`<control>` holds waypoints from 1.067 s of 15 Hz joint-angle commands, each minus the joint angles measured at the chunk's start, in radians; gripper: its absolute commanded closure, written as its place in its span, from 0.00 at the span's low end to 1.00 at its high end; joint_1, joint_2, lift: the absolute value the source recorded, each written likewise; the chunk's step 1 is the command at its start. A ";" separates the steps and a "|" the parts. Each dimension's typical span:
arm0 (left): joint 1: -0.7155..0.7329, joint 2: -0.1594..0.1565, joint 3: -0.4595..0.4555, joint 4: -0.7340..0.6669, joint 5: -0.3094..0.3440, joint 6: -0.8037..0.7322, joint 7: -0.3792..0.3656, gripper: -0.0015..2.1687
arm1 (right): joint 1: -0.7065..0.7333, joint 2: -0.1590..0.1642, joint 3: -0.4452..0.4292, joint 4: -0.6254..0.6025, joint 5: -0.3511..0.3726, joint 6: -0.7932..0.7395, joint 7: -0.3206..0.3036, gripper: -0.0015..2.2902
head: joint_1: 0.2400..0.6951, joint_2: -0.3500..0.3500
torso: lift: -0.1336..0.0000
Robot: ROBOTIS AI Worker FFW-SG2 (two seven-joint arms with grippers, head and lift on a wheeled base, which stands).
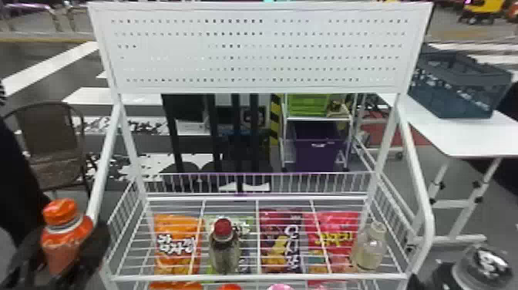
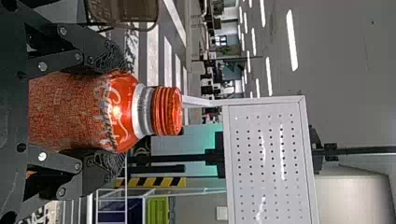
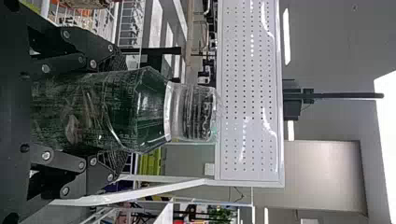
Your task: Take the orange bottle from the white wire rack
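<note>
"Orange bottle (image 1: 63,239), where is it?"

"Upright in the left gripper (image 1: 68,248), both fingers clamped around its body."

"Beside that hand?"

"White wire rack (image 1: 308,276), just to its right. Across the rack, well apart, the right gripper (image 1: 441,275) grasps a clear-capped bottle (image 1: 483,266)."

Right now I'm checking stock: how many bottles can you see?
4 clearly: orange bottle in the left gripper, dark bottle in the right gripper, red-capped bottle left of the rack's middle, pale bottle at its right. Cut-off tops below could be more.
</note>
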 commanded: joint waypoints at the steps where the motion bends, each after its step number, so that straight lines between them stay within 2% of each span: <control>1: 0.060 -0.016 0.038 -0.027 0.007 -0.020 -0.029 0.86 | 0.003 0.001 0.001 0.000 0.000 -0.003 0.000 0.38 | 0.57 0.50 | 1.00; 16: 0.078 -0.022 0.048 -0.021 0.008 -0.038 -0.032 0.86 | 0.055 0.001 0.009 -0.011 -0.002 -0.083 0.002 0.38 | 0.57 0.50 | 1.00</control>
